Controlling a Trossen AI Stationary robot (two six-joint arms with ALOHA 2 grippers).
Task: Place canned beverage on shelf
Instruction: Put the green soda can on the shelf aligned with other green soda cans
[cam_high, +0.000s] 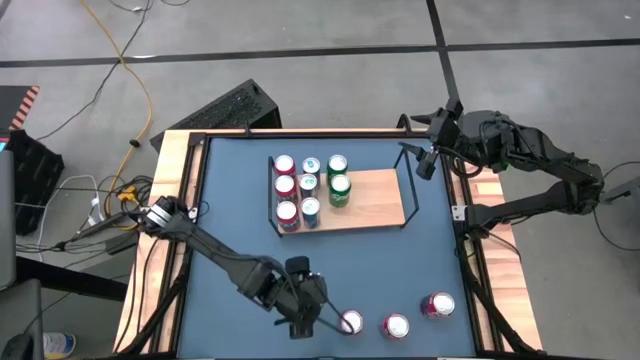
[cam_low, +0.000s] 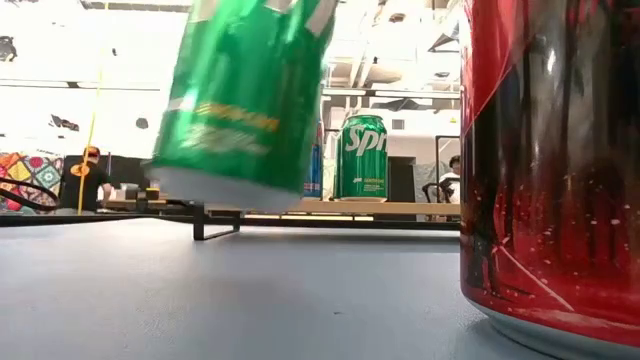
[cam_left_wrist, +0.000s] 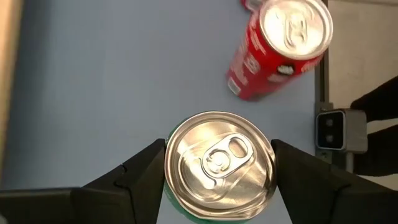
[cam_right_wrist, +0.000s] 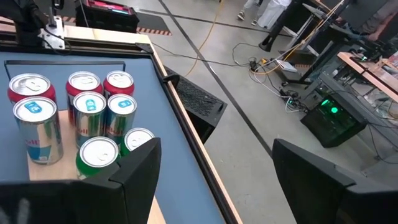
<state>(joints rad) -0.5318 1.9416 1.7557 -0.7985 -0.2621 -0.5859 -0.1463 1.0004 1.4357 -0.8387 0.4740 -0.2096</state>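
My left gripper (cam_high: 313, 300) is near the table's front edge, shut on a green can (cam_left_wrist: 219, 163) whose silver top faces the wrist camera. In the low view that green can (cam_low: 245, 100) is tilted, its bottom off the blue tabletop. The shelf (cam_high: 375, 195), a light-wood board with black wire ends, stands at the middle far side. Several cans (cam_high: 310, 190) are upright on its left half, among them a green one (cam_low: 362, 158). My right gripper (cam_high: 424, 160) hangs open above the shelf's far right corner, nothing between its fingers (cam_right_wrist: 140, 168). My left gripper pinches the green can between its two fingers, one on each side of the wall just below the top rim (cam_left_wrist: 168, 168). The fingers slant down from the table's left side. The can is lifted clear of the table and tilted.
Three red cans (cam_high: 397, 325) (cam_high: 438, 305) stand on the table right of the held can; one fills the low view's right side (cam_low: 550, 170). A small grey camera box (cam_left_wrist: 333, 129) sits at the front edge. The shelf's right half is bare board.
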